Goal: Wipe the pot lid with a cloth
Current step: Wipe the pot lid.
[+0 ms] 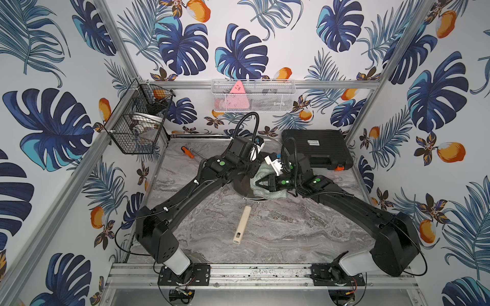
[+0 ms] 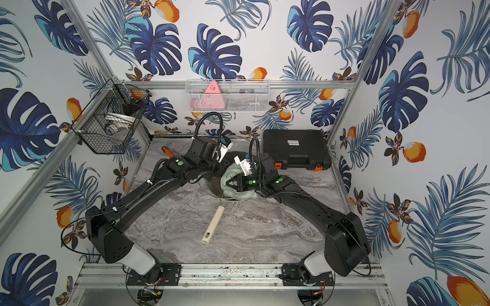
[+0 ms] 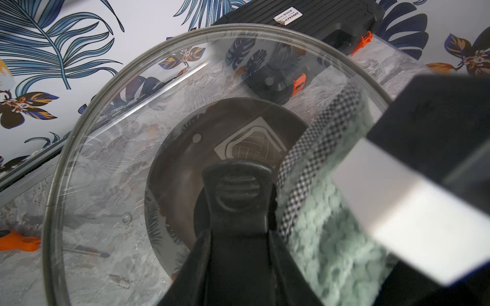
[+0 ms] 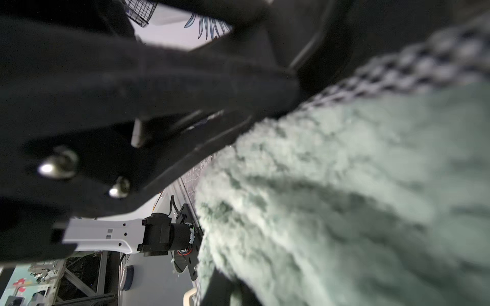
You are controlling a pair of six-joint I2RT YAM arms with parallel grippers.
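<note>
The pot lid (image 3: 111,185), clear glass with a metal rim, fills the left wrist view, held tilted above the table. My left gripper (image 3: 238,233) is shut on the black handle (image 3: 237,185) at the lid's centre. The pale green cloth (image 1: 267,172) (image 2: 232,172) has a checked edge and lies bunched against one side of the lid (image 3: 331,238). My right gripper (image 1: 258,182) (image 2: 230,182) is shut on the cloth, which fills the right wrist view (image 4: 344,198). In both top views the two wrists hide most of the lid.
A brown frying pan with a cream handle (image 1: 242,225) sits under the lid. A black tool case (image 1: 316,148) stands at the back right and an orange-handled screwdriver (image 1: 187,152) lies at the back left. A black wire basket (image 1: 138,124) and a white mesh basket (image 1: 253,95) hang on the walls.
</note>
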